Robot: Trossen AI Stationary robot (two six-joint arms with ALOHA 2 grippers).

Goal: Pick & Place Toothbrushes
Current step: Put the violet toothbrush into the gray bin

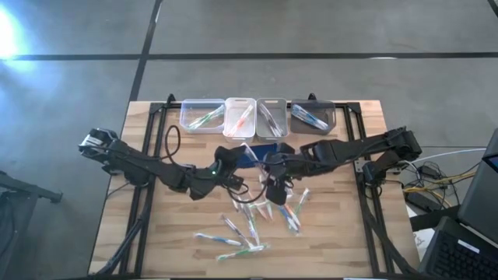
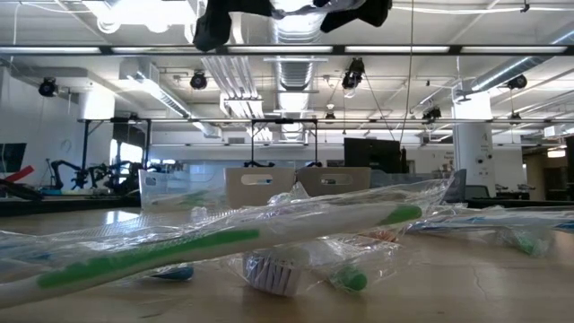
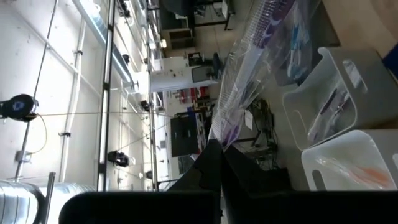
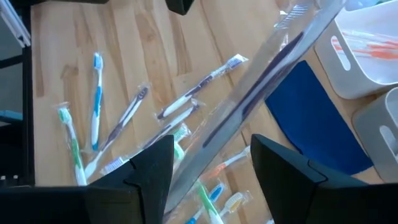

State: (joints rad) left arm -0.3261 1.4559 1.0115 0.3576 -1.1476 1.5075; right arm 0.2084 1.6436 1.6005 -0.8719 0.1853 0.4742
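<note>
A clear-wrapped toothbrush with dark purple accents point(image 4: 261, 87) hangs in the air above the blue pad point(image 1: 264, 149), between both grippers. My left gripper point(image 1: 236, 155) point(image 3: 214, 149) is shut on it. My right gripper point(image 1: 274, 185) point(image 4: 211, 149) is open, and its fingers stand on either side of the brush's other end. Several wrapped toothbrushes point(image 1: 249, 225) point(image 2: 224, 242) with green, blue and orange accents lie flat on the wood near the table's near edge. Others lie in the bins point(image 1: 240, 117) at the far edge. My left gripper pinches one end of the wrapped toothbrush point(image 3: 219, 134) between its two shut fingers, coming about level from the table's left. The brush runs straight on past the fingertips, lifted clear of the table. My right gripper: I cannot tell whether a finger point(image 4: 155, 165) touches the wrap.
Four small bins stand in a row at the far edge: clear point(image 1: 202, 115), white point(image 1: 240, 117), grey point(image 1: 271, 115) and dark grey point(image 1: 313, 117). In the low view both grippers show as dark shapes at the top edge point(image 2: 215, 22). Bare wood lies at the table's left and right.
</note>
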